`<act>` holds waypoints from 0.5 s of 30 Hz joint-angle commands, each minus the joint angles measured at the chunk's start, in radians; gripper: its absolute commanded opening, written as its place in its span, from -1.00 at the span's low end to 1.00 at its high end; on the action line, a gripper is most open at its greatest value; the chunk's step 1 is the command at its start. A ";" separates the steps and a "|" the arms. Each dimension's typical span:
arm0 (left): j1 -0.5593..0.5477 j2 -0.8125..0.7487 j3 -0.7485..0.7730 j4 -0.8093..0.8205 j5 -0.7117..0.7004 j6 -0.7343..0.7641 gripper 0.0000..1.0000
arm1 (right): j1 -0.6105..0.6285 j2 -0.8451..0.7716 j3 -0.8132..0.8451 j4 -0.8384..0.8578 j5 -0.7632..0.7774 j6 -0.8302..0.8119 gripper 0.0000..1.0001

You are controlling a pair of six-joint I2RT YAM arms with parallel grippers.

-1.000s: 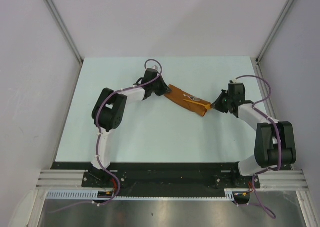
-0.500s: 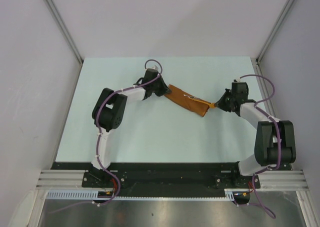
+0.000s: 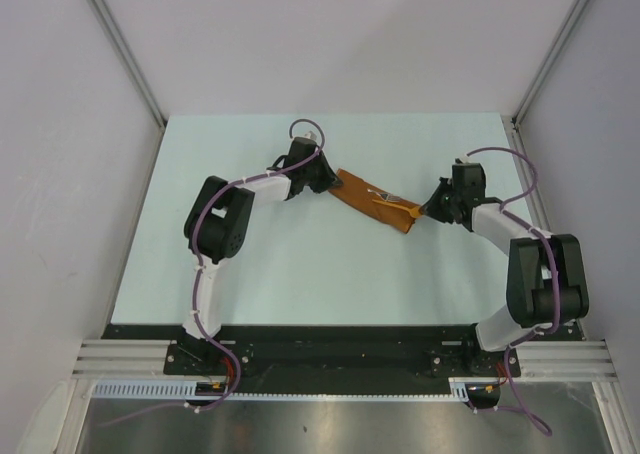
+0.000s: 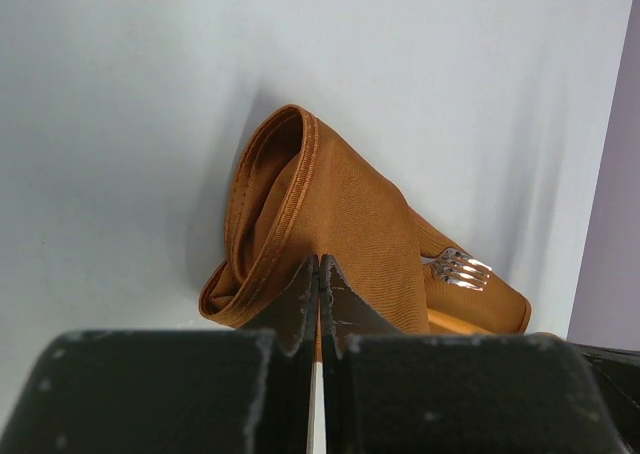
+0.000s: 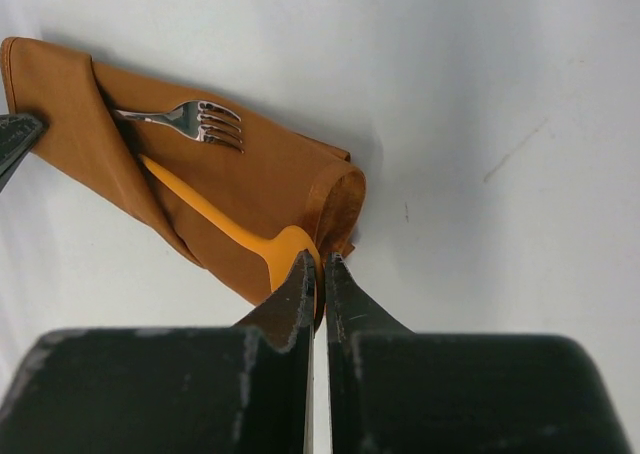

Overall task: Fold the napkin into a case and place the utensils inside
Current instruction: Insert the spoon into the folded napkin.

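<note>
Napkin is folded into a narrow, layered case, and I see it lying slantwise on the pale table, toward the far half, stretched between my two arms; its left end is at the left pincer and its right end at the right pincer. In the right wrist view a flap of cloth crosses the case at the far end; two utensils run under that flap. One is a silver fork; its handle goes beneath the cloth and its four tines lie bare on top of the case. The other is an orange utensil; its slim stem slips under the same flap just beside the fork, and its broad end sticks out past the rolled edge of the cloth.

The right pincer is pressed almost together and pinches that broad orange end between its tips. The left pincer is pressed fully together, its tips against the looped, layered end of the case; I cannot tell whether any cloth is caught between them. From the left wrist I see the fork tines at the far side of the cloth, with a strip of orange just below them.
</note>
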State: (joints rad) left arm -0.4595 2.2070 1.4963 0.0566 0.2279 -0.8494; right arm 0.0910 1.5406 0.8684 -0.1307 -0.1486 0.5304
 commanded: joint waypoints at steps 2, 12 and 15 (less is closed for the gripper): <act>0.005 0.013 0.016 0.025 -0.010 -0.027 -1.00 | 0.024 0.042 0.061 0.068 0.007 0.023 -1.00; 0.004 0.011 0.002 0.034 -0.010 -0.037 -1.00 | 0.062 0.131 0.067 0.174 -0.023 0.111 -1.00; 0.004 0.005 -0.002 0.038 -0.012 -0.037 -1.00 | 0.073 0.159 0.066 0.206 -0.035 0.143 -1.00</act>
State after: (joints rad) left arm -0.4595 2.2173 1.4963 0.0582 0.2279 -0.8696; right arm 0.1467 1.6684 0.9005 -0.0124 -0.1699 0.6201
